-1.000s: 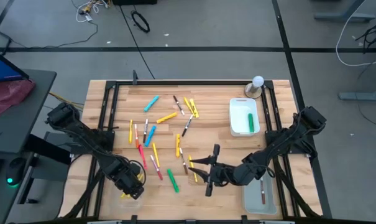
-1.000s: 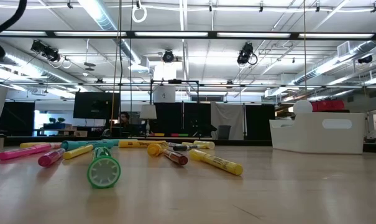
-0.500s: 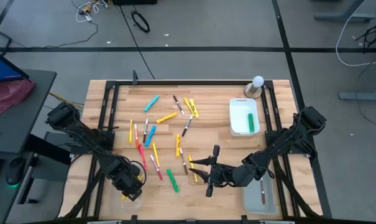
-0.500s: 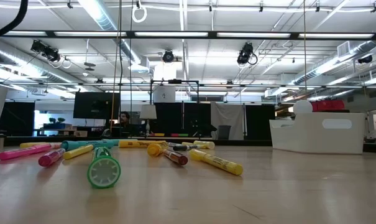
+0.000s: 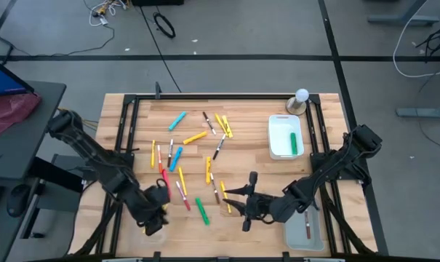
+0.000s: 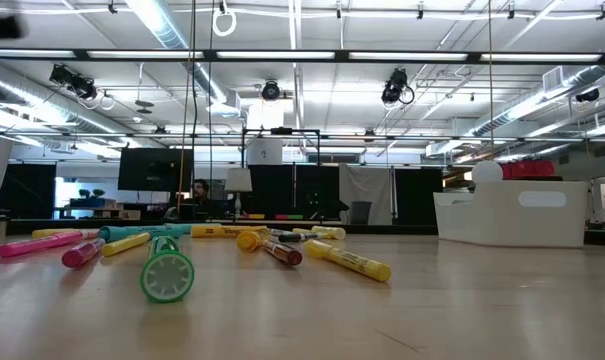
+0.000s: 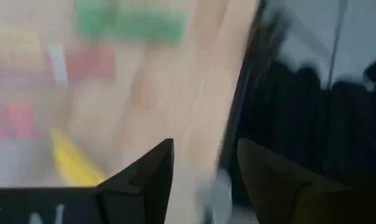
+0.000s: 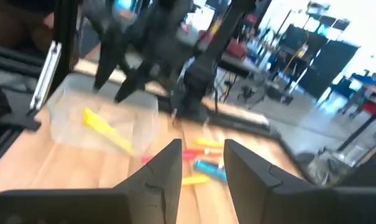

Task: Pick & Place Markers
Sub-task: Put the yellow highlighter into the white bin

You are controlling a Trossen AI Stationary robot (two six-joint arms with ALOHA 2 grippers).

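Several markers (image 5: 177, 156), yellow, light blue, red, green and white, lie scattered flat on the left and middle of the wooden table; the low view shows them end-on, a green one (image 6: 167, 275) nearest. My left gripper (image 5: 158, 201) (image 7: 203, 165) is open and empty, well above the near-left clear tray (image 5: 148, 230). A yellow marker (image 8: 107, 132) lies in that tray. My right gripper (image 5: 231, 200) (image 8: 203, 165) is open and empty, pointing left near a white marker (image 5: 217, 191) and a yellow one (image 5: 225, 191).
A white tray (image 5: 284, 149) at far right holds a green marker (image 5: 294, 142). A clear tray (image 5: 305, 231) at near right holds a dark-red marker (image 5: 307, 224). A white-topped knob (image 5: 300, 101) stands at the far right corner. A black frame (image 5: 125, 138) borders the table.
My left arm has swung: its elbow has moved toward the far left, and its gripper has shifted up and toward the far edge from the near-left tray. The blurred left wrist view shows it is still moving. My right arm and the markers have kept still.
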